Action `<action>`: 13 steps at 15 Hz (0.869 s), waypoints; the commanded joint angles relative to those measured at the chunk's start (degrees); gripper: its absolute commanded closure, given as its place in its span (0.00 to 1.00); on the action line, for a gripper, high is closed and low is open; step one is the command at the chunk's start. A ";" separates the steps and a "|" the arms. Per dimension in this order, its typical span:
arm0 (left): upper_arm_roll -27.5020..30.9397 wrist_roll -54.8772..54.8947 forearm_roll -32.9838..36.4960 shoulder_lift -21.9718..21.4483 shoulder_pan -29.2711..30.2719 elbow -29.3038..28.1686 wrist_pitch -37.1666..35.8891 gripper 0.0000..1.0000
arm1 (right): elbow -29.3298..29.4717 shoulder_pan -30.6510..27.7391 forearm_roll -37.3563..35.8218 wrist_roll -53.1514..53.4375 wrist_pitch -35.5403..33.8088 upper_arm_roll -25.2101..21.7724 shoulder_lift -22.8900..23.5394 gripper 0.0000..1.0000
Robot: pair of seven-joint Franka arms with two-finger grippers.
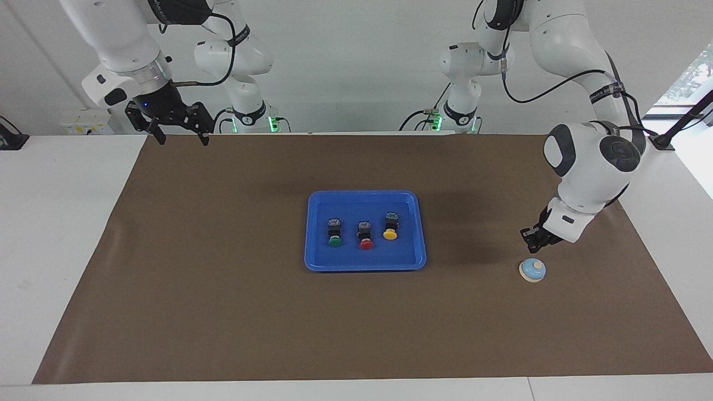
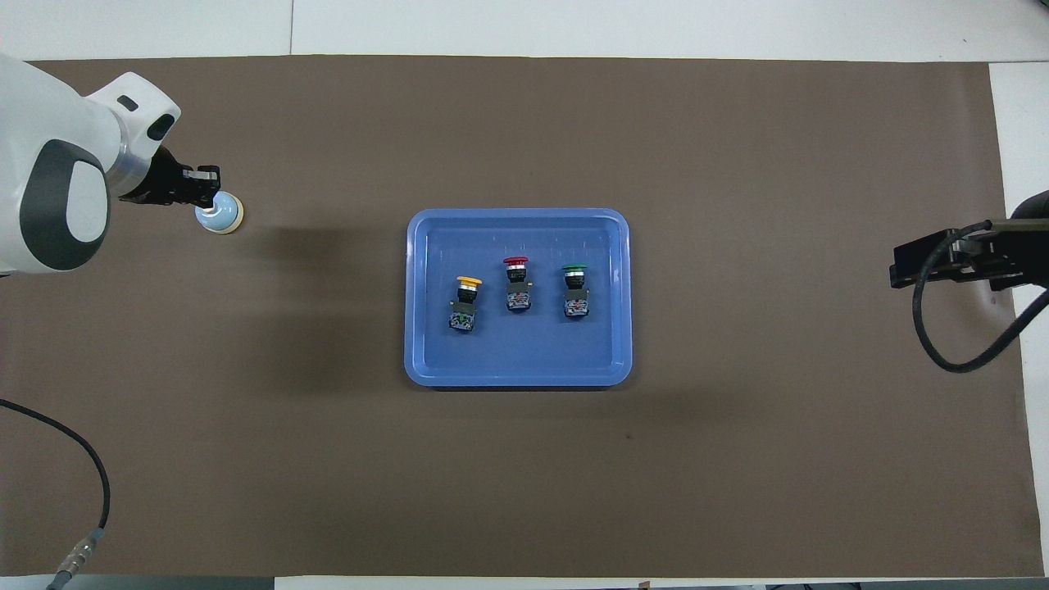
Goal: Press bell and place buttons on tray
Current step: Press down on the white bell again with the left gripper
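Bell (image 1: pixel 532 270) sits at the facing view's lower right, with the left gripper (image 1: pixel 530 240) pinched together just above to press it, while the right gripper (image 1: pixel 179 133), spread, waits at upper left.

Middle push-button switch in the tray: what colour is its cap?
Red, clearest in the facing view.

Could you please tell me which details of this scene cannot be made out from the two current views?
- Overhead view: the left gripper covers the knob of the bell; the facing view shows it above the bell, not touching.
- Overhead view: the picture's edge cuts off the right gripper.
- Both views: the markings on the three buttons in the tray are too small to read.
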 commanded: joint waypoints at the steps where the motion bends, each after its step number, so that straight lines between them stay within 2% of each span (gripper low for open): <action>1: -0.25 -0.52 1.32 0.16 1.37 -2.43 4.61 1.00 | -1.11 -1.07 1.14 -1.56 1.04 0.89 -0.91 0.00; 4: -0.25 -0.43 1.32 1.82 1.47 -2.97 8.04 1.00 | -1.20 -0.99 1.14 -1.39 0.78 0.89 -0.91 0.00; 13: -0.16 -0.17 1.50 4.20 2.26 -3.58 10.33 1.00 | -1.20 -1.16 1.14 -1.47 0.42 0.89 -1.00 0.00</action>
